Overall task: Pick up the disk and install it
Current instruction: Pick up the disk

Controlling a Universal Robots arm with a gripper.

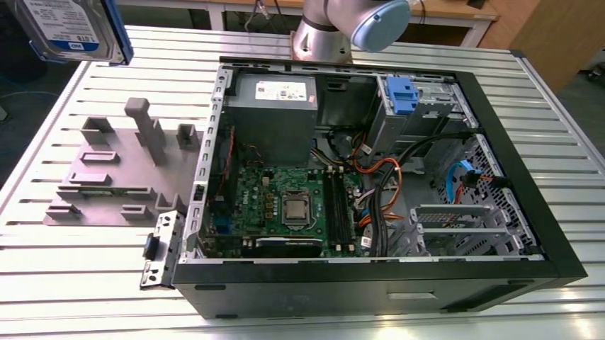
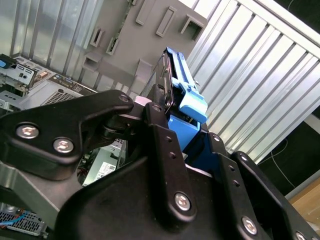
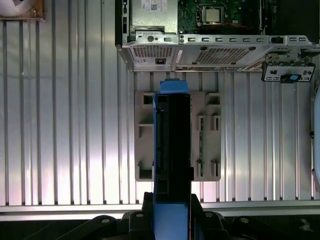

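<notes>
1. Pincer state. My gripper [image 2: 182,127] is clamped on the disk [image 2: 175,85]. The black fingers [image 2: 160,135] press on its two broad faces. In the first wrist view the disk [image 3: 172,145] stands edge-on, its blue side rail facing the camera, with the gripper [image 3: 170,202] closed around its near end.

2. Position of the disk. In the exterior view the disk [image 1: 66,25] is held clear of the slatted metal table [image 1: 76,283], at the far corner on the exterior view's left. In the first wrist view it lines up over the grey slotted fixture plate [image 3: 210,130], which lies flat on the table just beside the computer case [image 1: 359,287]. It is apart from both the plate and the case.

3. Container: computer case. The case lies on its side with the open face up. It holds:
- a grey power supply box [image 1: 274,120] in the far corner on the exterior view's left;
- a green motherboard [image 1: 255,191] with the processor [image 1: 296,209] seated near its middle;
- a small upright blue latch piece [image 1: 402,95] in the far metal bay;
- orange cables [image 1: 378,170] and a blue cable [image 1: 458,177] running across the floor;
- a silver metal bracket [image 1: 454,227] in the near corner on the exterior view's right.

4. Labels. The disk carries a white-and-blue label with lines of print and barcodes. The power supply box carries a white sticker [image 1: 282,90]. I cannot make out the text on either.
</notes>
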